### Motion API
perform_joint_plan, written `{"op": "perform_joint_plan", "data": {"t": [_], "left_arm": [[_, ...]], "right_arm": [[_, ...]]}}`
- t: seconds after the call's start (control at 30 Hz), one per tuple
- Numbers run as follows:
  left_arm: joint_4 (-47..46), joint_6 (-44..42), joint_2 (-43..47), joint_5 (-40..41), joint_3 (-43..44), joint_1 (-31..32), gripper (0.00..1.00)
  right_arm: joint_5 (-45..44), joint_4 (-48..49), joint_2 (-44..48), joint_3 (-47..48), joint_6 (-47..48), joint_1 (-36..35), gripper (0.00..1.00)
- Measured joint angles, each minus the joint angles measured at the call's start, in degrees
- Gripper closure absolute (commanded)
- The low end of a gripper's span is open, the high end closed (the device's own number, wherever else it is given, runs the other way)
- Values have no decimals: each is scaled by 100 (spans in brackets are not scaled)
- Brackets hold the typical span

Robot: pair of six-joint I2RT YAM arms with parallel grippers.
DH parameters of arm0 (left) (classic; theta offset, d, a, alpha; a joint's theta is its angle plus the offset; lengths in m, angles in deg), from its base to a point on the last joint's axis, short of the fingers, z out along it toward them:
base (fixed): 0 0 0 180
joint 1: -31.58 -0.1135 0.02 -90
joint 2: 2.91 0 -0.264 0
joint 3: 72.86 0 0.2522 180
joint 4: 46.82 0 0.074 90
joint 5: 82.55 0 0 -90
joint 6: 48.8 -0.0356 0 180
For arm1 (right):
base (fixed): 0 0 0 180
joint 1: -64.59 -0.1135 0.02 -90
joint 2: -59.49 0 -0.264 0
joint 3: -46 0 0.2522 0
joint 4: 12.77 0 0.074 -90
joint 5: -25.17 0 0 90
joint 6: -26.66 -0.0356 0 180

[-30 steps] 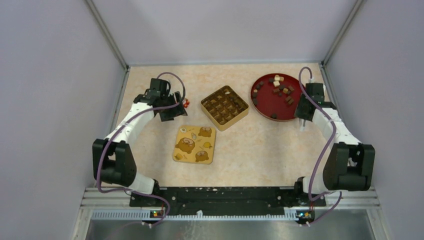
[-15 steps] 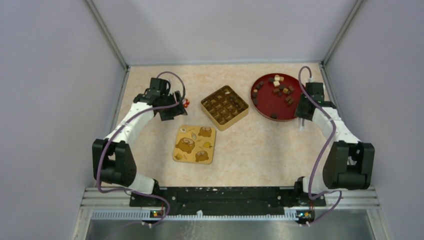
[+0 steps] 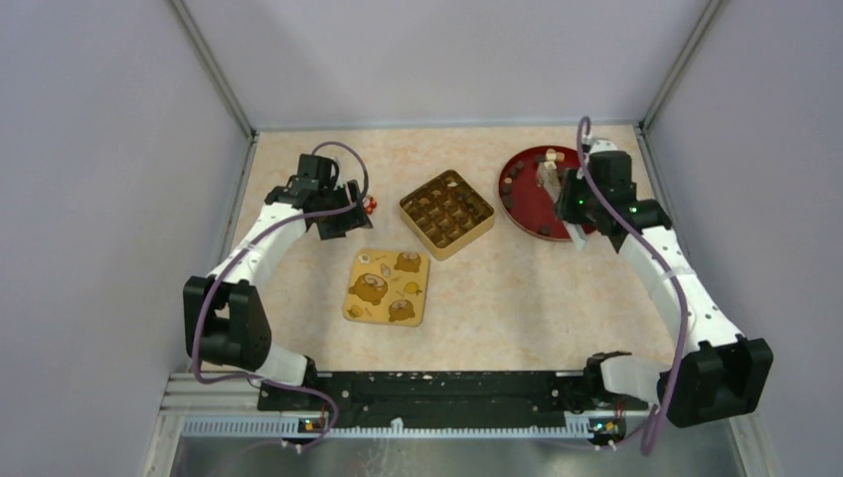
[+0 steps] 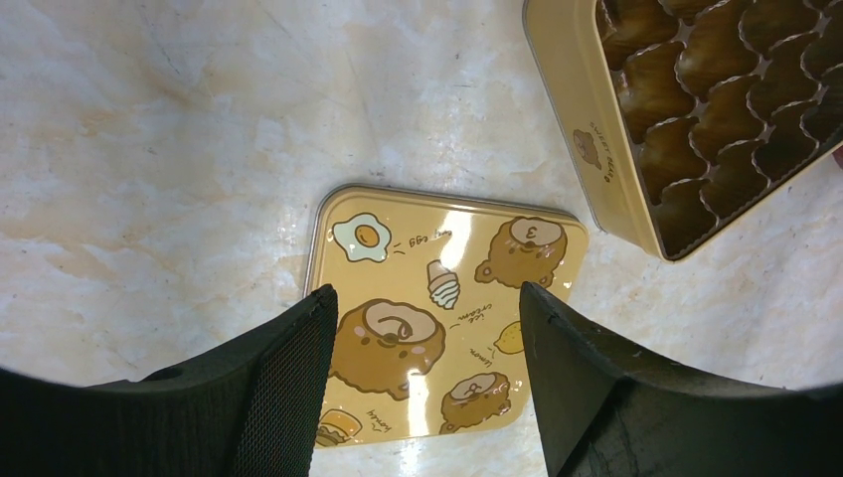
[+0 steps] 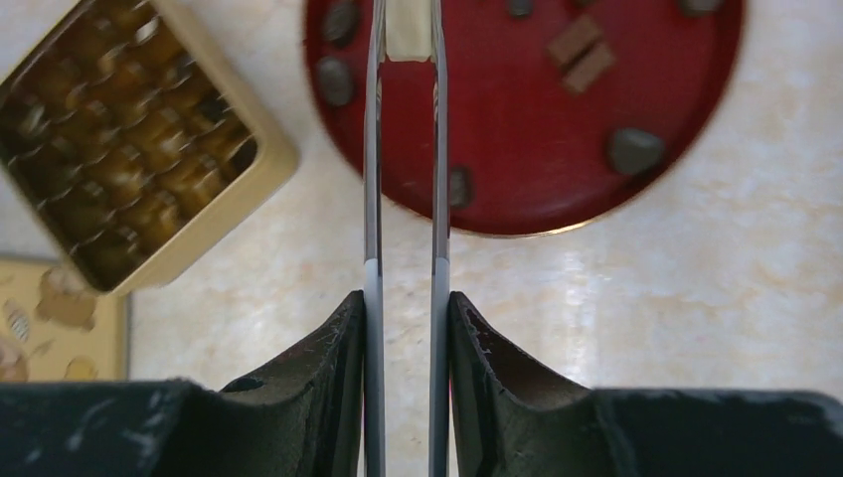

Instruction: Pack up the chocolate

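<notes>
Chocolate (image 5: 634, 149): small lumps, mostly dark, 2 flat brown bars side by side, all loose on a round red plate (image 5: 517, 149) at the far R of the table (image 3: 517, 298). 1 cream piece (image 5: 406, 30) sits betw the tips of the tweezers (image 5: 373, 149), over the plate's L part near its rim. Can't tell if it's lifted or resting on the plate.

Right gripper (image 5: 406, 298): jaws pressed onto the 2 thin metal blades of the tweezers from outside, so it's pinching the tool. The blades run nearly parallel out to the cream piece, narrow gap betw them. R arm reaches out over the plate's near edge.

Box (image 5: 263, 149): gold, square, open, many small cells w/ shiny liner. It's L of the plate, close but not touching, and sits corner-on in the top view, mid-table.

Lid (image 4: 408, 224): yellow, square, flat on the table, cartoon print up. It's on the near side of the box w/ a small gap, not touching.

Left gripper (image 4: 425, 293): jaws spread wide, nothing betw them. Pointed down, w/ the lid seen through the gap in the wrist view. In the top view it's L of the box, well apart from the plate. A small red sweet (image 3: 370, 206) lies just beside it on the table.
</notes>
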Motion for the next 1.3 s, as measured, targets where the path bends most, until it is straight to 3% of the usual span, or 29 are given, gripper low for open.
{"op": "perform_joint_plan", "data": {"t": [0.3,0.43,0.93,1.17,1.3], "left_arm": [[-2,4,0,-2,0,0,28],[0,4,0,-2,0,2,28],[-2,2,2,0,-2,0,28],[-2,2,2,0,-2,0,28],[-2,0,2,-2,-2,0,27]], "right_arm": [[195,-225,-37,173,-332,-2164,93],[227,-184,-315,173,-448,-2686,93],[-236,-13,-841,170,-503,-2837,92],[-267,-15,-1084,170,-501,-2837,74],[-267,-13,-1088,170,-501,-2837,71]]}}
